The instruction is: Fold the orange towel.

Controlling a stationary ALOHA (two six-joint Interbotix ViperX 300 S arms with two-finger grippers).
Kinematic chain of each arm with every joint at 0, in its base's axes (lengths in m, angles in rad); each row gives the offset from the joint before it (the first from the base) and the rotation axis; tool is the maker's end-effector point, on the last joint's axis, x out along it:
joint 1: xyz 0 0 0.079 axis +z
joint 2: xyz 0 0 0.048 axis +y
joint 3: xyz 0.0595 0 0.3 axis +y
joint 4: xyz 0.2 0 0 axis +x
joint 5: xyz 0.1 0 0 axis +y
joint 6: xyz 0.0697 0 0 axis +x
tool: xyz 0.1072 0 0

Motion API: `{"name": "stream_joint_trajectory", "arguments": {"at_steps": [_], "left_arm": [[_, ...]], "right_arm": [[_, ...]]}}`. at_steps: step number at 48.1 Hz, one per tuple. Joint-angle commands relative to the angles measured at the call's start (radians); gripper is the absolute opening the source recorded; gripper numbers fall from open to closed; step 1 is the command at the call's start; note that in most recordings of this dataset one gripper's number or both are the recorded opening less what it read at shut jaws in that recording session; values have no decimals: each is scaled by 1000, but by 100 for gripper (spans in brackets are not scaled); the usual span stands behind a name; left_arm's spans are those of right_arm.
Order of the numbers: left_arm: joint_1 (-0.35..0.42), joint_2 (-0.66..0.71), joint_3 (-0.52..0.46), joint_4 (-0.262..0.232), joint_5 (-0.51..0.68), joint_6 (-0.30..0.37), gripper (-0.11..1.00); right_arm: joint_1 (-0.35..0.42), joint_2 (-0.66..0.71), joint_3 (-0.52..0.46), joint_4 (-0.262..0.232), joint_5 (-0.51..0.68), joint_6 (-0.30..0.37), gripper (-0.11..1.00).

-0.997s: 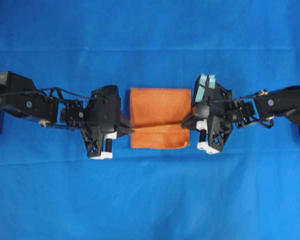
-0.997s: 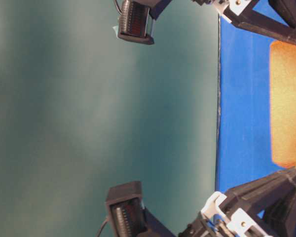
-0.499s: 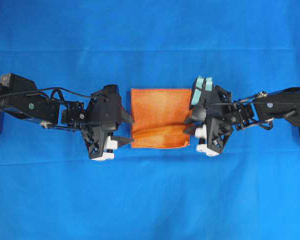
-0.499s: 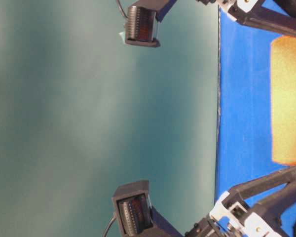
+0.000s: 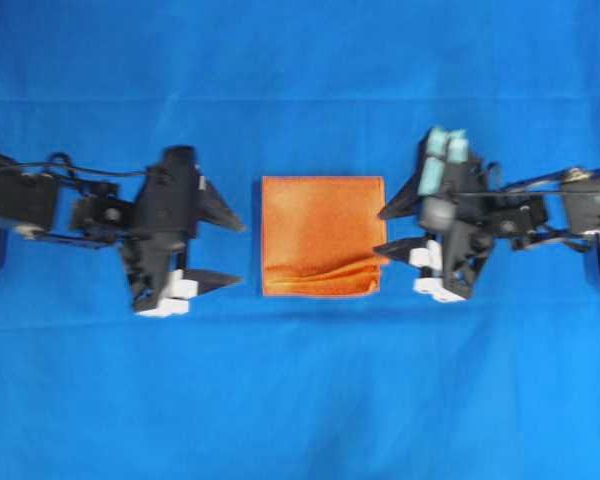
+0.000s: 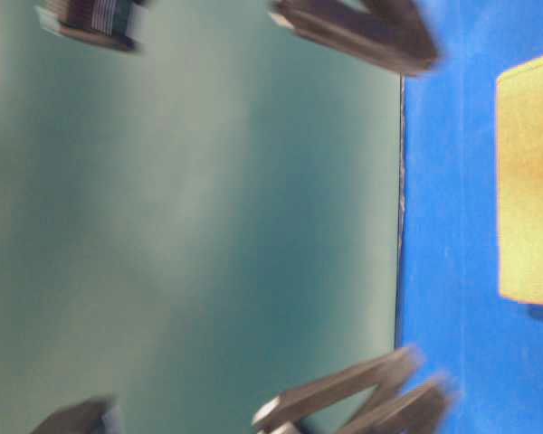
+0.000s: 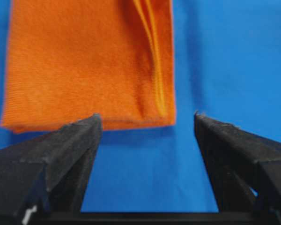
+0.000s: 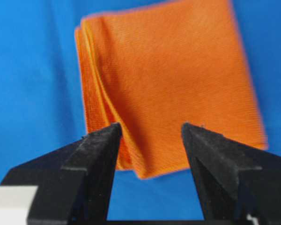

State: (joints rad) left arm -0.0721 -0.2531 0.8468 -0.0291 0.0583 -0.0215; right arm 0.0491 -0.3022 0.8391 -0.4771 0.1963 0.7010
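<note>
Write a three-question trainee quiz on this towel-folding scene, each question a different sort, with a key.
1. True or false: the left pincer is gripping the orange towel.
2. Multiple choice: the towel lies on A) a bare wooden table, B) a blue tablecloth, C) a metal tray.
3. Fill in: seen from the overhead camera, the right pincer sits by the towel's ____ edge.

Key: 1. False, it is open and clear of the cloth. 2. B. 3. Right; its jaws stand open too.
</note>
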Motion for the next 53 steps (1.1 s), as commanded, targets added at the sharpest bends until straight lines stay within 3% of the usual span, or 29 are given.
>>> {"name": "stream_joint_trajectory", "arguments": {"at_steps": [1, 9, 31, 46, 53], "left_arm": [[6, -112, 9, 0, 15, 11, 73], [18, -305, 86, 2, 15, 43, 73], [80, -782, 308, 2, 49, 69, 73], [129, -974, 460, 2, 78, 52, 72], [130, -1011, 485, 0, 80, 49, 72]], "right_arm": [[3, -106, -8, -31, 44, -2, 59], [2, -262, 46, -83, 87, 2, 59], [-9, -657, 261, -124, 83, 3, 59], [-60, -779, 434, -124, -23, 12, 59], [-94, -782, 462, -120, -55, 12, 59]]}}
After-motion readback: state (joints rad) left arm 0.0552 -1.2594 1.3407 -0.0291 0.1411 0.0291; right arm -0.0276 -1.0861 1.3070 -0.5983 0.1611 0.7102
